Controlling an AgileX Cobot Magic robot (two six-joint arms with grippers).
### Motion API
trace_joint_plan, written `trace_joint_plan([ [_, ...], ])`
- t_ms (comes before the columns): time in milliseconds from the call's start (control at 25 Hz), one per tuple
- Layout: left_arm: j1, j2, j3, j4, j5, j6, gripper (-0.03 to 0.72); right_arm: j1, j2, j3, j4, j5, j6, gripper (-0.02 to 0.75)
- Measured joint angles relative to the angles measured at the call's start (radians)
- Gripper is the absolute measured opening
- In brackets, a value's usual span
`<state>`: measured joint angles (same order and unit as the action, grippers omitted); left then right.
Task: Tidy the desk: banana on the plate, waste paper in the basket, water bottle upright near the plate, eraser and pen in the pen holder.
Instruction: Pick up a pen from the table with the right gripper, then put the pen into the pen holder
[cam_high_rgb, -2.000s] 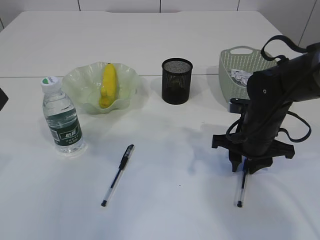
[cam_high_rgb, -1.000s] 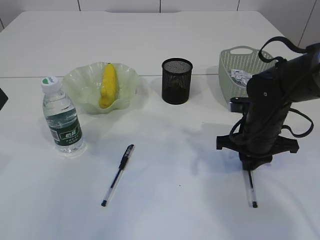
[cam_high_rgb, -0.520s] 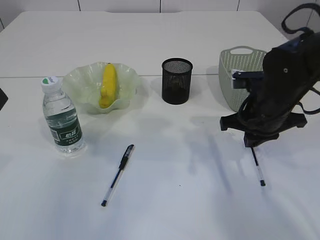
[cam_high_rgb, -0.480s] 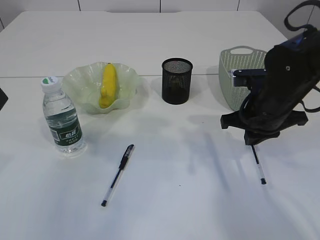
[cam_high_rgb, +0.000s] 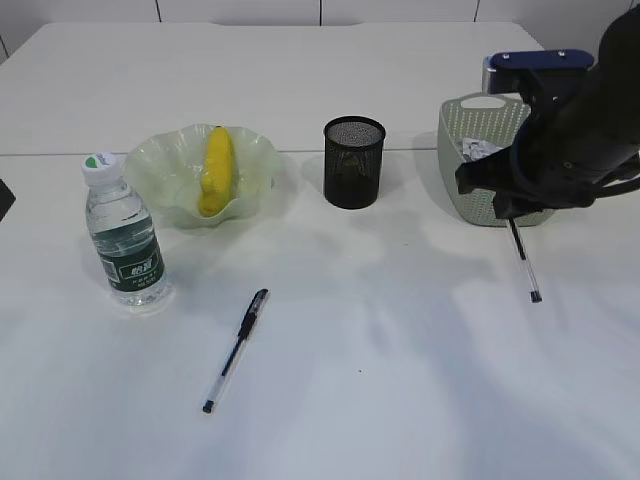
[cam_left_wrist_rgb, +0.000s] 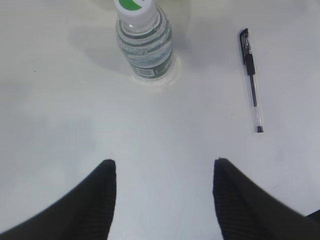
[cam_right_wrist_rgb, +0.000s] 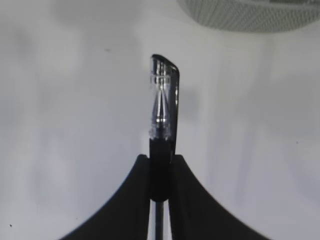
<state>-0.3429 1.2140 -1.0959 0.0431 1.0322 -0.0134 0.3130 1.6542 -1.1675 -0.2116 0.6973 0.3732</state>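
We count two pens: one pen (cam_high_rgb: 233, 349) flat on the table, a second pen (cam_high_rgb: 522, 262) hanging from the right gripper (cam_high_rgb: 508, 214). We see one banana (cam_high_rgb: 217, 169), one plate (cam_high_rgb: 160, 165), one bottle (cam_high_rgb: 123, 231), one holder (cam_high_rgb: 353, 162), and one basket (cam_high_rgb: 470, 140) with paper (cam_high_rgb: 479, 150) inside, pieces too crumpled to count. Two grippers, counting the left gripper (cam_left_wrist_rgb: 162, 172).
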Motion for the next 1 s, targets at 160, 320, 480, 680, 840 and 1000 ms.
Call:
trace_joint_plan([
  [160,0.0,0.0,0.0,0.0,0.0,0.0,0.433,0.0,-0.035,0.0,-0.004,-0.078,-0.037,0.05],
  [320,0.0,0.0,0.0,0.0,0.0,0.0,0.433,0.0,-0.039,0.002,-0.011,-0.166,-0.068,0.05],
  [480,0.0,0.0,0.0,0.0,0.001,0.0,0.433,0.0,-0.039,0.004,-0.039,-0.272,-0.08,0.05],
  [680,0.0,0.0,0.0,-0.022,0.001,0.0,0.433,0.0,-0.039,0.004,-0.076,-0.423,-0.087,0.05],
  [840,0.0,0.0,0.0,-0.025,0.001,0.0,0.428,0.0,-0.039,0.004,-0.108,-0.532,-0.088,0.05],
  [1000,0.0,0.0,0.0,-0.029,0.001,0.0,0.426,0.0,-0.039,0.004,-0.128,-0.617,-0.088,0.05],
])
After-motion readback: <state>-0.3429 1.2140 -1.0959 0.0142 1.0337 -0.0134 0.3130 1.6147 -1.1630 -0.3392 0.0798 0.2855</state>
